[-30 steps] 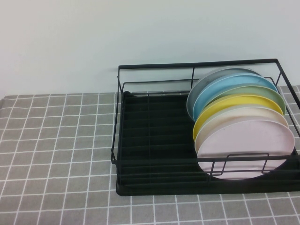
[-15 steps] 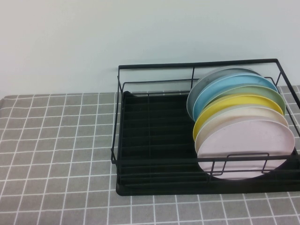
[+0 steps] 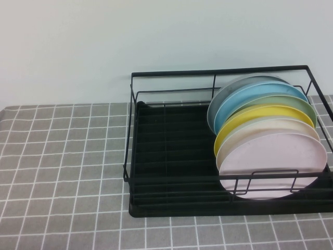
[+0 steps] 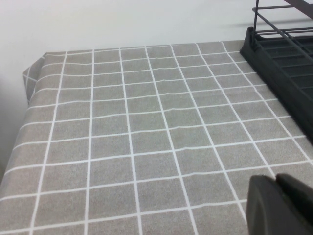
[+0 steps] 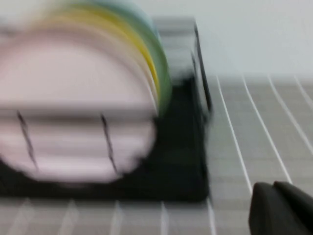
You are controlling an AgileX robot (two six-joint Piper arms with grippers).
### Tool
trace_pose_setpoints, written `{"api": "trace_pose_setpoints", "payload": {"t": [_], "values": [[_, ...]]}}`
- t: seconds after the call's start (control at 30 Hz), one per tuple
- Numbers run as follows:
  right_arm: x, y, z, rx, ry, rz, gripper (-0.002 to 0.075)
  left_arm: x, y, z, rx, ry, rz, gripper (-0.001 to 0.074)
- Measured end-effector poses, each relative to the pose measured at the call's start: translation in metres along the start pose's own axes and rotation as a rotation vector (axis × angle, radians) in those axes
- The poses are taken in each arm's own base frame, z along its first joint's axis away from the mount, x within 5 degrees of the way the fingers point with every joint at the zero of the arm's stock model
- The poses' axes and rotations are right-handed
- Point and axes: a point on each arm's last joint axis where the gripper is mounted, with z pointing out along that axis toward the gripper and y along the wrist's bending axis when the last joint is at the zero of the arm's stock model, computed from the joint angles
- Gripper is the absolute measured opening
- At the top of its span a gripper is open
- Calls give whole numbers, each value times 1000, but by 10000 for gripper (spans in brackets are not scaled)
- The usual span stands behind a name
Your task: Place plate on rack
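Currently I find the plate standing on edge in the rack, frontmost of the row, just before the off-white plate. My left gripper hangs over the checked tablecloth; my right gripper faces the rack. Finger positions: undeterminable for both.

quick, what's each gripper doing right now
Left gripper: over the bare tablecloth, holding nothing, state cannot be told.
Right gripper: near the rack, same.
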Motion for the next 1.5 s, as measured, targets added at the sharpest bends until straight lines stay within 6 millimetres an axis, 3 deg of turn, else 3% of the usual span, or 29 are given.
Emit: {"api": "trace_pose_setpoints", "payload": {"t": [0.07, 0.3, 0.37, 0.47, 0.53, 1.5], "values": [[8, -2, 0, 24, 80, -27, 0, 0, 0, 0, 0, 0, 0, -1], [8, -2, 0, 34, 81, -34, 0, 0, 0, 0, 0, 0, 0, -3], [6, -2, 0, 30, 54, 52, 0, 0, 0, 0, 0, 0, 0, -3], [-8, -1, 0, -2, -102, 336, 0, 0, 0, 0, 0, 0, 0, -3], [-14, -1, -1, -14, -158, 393, 0, 0, 0, 0, 0, 0, 0, -3], [-11, -1, -1, -11, -132, 397, 0, 0, 0, 0, 0, 2, 0, -3]]}}
